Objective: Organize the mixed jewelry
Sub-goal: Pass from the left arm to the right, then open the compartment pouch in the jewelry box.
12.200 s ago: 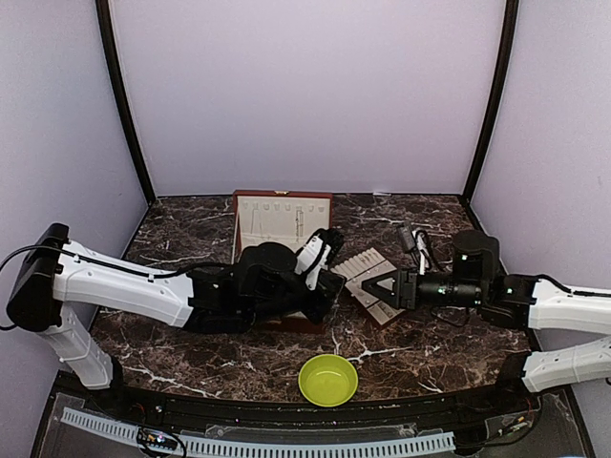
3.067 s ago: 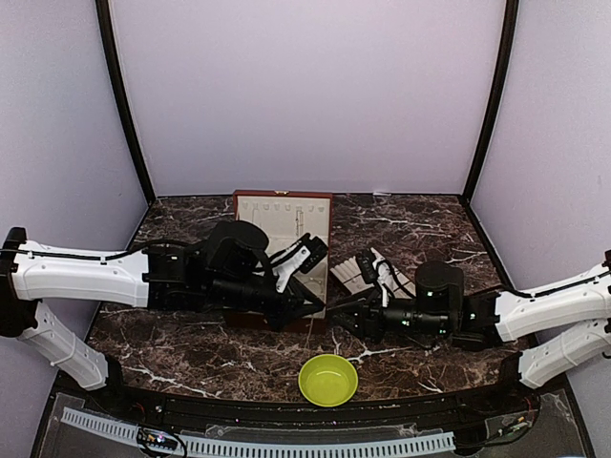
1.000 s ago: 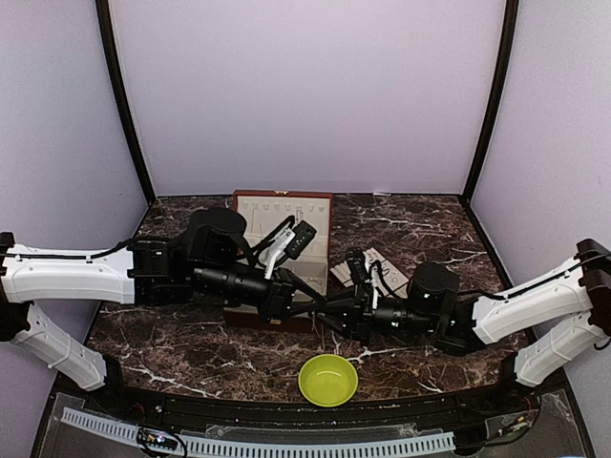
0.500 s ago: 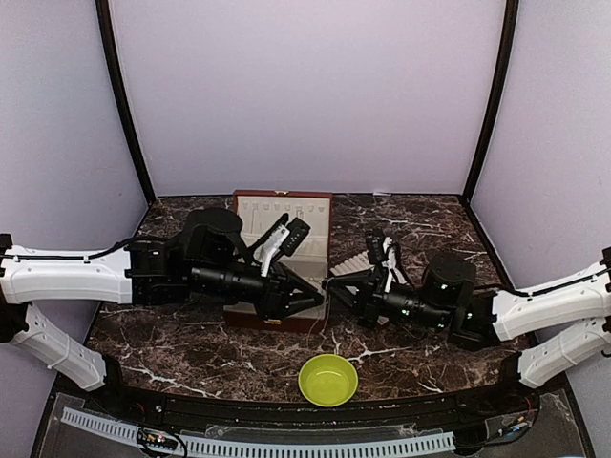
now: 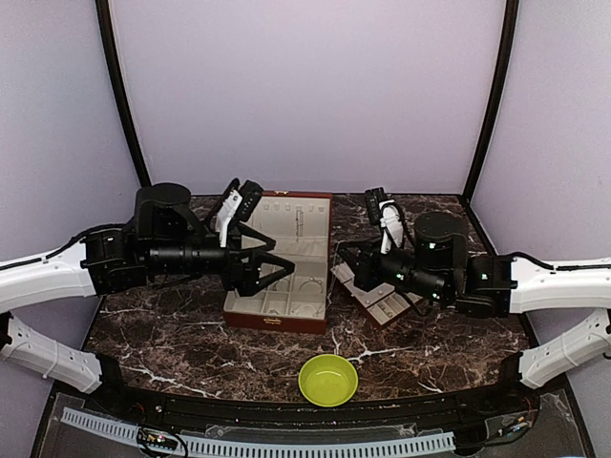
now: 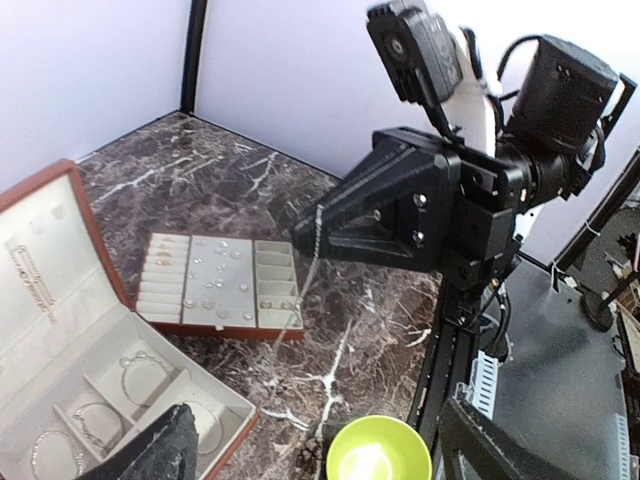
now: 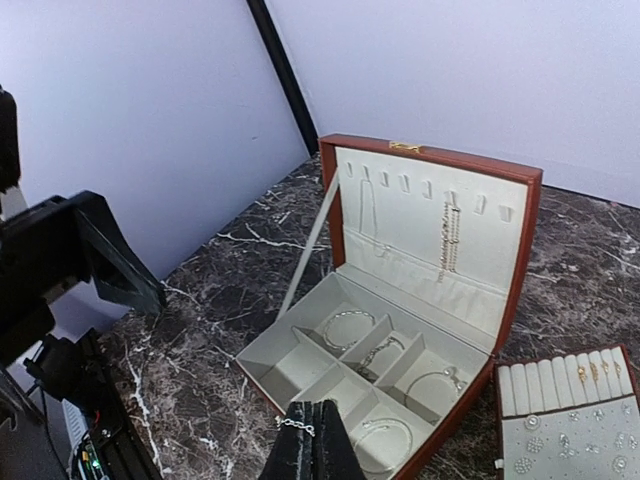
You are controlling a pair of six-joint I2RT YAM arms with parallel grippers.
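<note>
Both arms have lifted and drawn apart. Our right tool (image 7: 313, 415) is clenched on a thin chain (image 6: 316, 238), which dangles between box (image 5: 277, 320) and tray (image 5: 387, 307). Our left tool (image 5: 273, 269) is released. We judge boxing comes next.

Both arms reach inward from the two sides, with the forearms nearly level and the grippers facing each other, well apart. The left arm (image 5: 48, 277) ends in the left gripper (image 5: 275, 256), whose fingers are spread wide. The right gripper (image 5: 346, 260), on the right arm (image 5: 563, 277), has its fingers pressed together and pinches a thin chain (image 6: 316, 250) hanging from the tips.
</note>
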